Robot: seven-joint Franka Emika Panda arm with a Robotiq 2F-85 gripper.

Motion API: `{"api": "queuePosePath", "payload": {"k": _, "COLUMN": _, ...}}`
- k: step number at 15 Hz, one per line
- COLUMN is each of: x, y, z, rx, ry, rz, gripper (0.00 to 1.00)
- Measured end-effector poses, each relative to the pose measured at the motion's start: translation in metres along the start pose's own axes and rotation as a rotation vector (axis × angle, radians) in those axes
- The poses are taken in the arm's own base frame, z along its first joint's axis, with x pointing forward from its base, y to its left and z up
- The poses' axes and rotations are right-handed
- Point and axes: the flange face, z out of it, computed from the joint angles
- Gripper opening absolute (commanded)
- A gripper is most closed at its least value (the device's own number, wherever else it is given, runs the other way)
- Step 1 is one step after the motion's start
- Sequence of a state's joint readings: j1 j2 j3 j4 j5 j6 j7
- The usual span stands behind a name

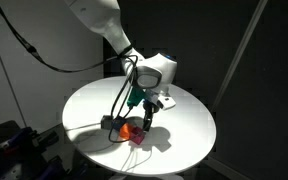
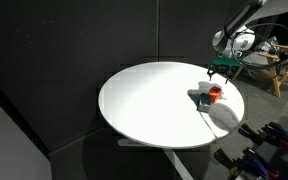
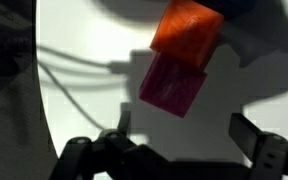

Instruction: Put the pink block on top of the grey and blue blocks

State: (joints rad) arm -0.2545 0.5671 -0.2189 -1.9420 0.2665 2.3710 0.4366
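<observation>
The pink block [image 3: 172,82] lies on the white table in the wrist view, touching the orange cube [image 3: 187,30] behind it. In an exterior view the pink block [image 1: 138,141] shows faintly beside the orange cube [image 1: 133,130]. My gripper [image 3: 182,135] is open and empty, its two fingers hanging above the table just short of the pink block. It hovers over the blocks in both exterior views [image 1: 145,112] [image 2: 220,70]. A greyish-blue shape [image 2: 202,97] beside the orange cube [image 2: 213,93] may be the grey and blue blocks; I cannot tell them apart.
The round white table [image 1: 184,120] [image 2: 144,100] stands against black curtains. A dark cable [image 1: 116,105] hangs from the arm in a loop above the tabletop. The blocks sit close to the table's edge. Equipment stands beyond the table [image 2: 269,60].
</observation>
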Motion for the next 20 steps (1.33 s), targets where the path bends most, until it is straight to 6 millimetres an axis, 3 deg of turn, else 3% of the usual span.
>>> {"api": "queuePosePath", "payload": {"k": 12, "x": 0.007, "y": 0.000, "z": 0.016, "rx": 0.035, "ry": 0.020, "rz": 0.154, "gripper": 1.00}}
{"api": "queuePosePath", "payload": {"k": 20, "x": 0.001, "y": -0.015, "z": 0.021, "rx": 0.039, "ry": 0.045, "rz": 0.224, "gripper": 1.00}}
